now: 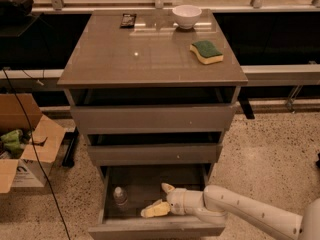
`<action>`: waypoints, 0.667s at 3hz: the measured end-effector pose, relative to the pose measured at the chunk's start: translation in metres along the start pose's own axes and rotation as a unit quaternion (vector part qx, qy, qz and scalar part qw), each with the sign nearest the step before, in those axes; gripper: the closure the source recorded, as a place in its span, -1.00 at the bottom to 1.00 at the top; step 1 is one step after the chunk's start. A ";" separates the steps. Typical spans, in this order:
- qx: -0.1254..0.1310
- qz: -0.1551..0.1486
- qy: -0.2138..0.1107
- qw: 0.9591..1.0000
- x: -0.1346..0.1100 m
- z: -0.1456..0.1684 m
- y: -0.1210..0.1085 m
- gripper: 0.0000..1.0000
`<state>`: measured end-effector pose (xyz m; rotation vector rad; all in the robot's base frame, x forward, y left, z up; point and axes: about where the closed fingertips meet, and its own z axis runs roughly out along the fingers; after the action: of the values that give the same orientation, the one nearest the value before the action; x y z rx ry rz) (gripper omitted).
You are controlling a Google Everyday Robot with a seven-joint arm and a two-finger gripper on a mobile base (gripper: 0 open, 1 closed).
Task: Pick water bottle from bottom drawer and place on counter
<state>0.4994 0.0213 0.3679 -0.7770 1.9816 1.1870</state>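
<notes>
The bottom drawer [156,230] is pulled open under two shallower drawers. A small clear water bottle [120,198] with a white cap stands upright in its left part. My gripper [159,199] reaches into the drawer from the right on a white arm. Its two pale fingers are spread open and empty, a short way to the right of the bottle and not touching it. The glossy grey-brown counter [130,59] tops the cabinet.
On the counter stand a white bowl [186,16] at the back, a green and yellow sponge [206,51] at the right, and a small dark object [128,20] at the back left. An open cardboard box [25,144] sits on the floor to the left, with a black cable beside it.
</notes>
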 end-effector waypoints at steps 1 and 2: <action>0.001 -0.006 0.021 1.000 0.019 0.044 -0.013 -1.00; 0.008 -0.046 0.044 0.998 0.043 0.096 -0.021 -1.00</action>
<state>0.5145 0.0940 0.2898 -0.9171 2.0005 1.0983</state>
